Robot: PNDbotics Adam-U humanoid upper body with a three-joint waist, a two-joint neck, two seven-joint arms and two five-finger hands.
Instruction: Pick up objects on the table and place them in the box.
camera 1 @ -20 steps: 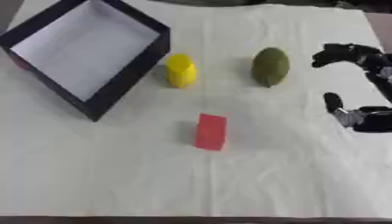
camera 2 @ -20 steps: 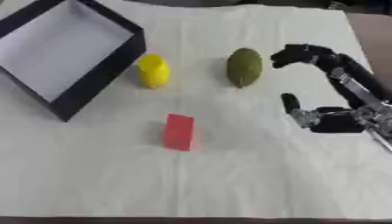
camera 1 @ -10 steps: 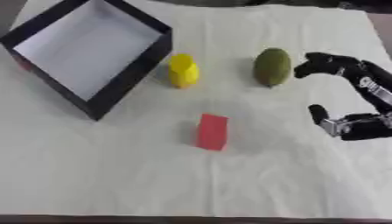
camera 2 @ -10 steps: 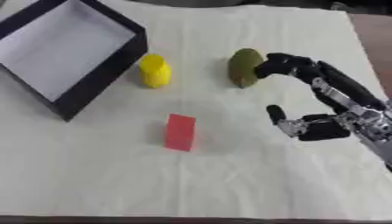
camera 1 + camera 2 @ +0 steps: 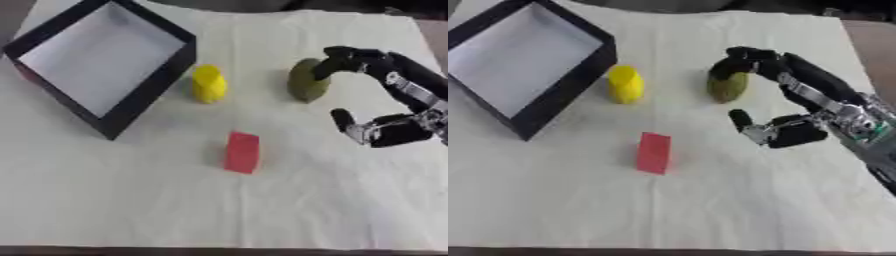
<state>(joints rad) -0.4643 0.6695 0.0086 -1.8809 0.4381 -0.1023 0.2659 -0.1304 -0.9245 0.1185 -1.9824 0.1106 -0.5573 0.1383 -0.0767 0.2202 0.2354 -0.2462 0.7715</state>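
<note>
A black box (image 5: 140,95) with a white floor sat at the far left of the pale table (image 5: 175,210). Just right of it stood a yellow thing (image 5: 208,83). A red block (image 5: 241,152) lay nearer, in the middle. Farther right sat a green oval thing (image 5: 306,82). The right hand (image 5: 798,131) had come in from the right, its curled fingers (image 5: 741,57) above the green thing, thumb apart, not clearly grasping it.

Box (image 5: 131,100) far left; cylinder (image 5: 209,83) right of it, block (image 5: 242,152) nearer.
</note>
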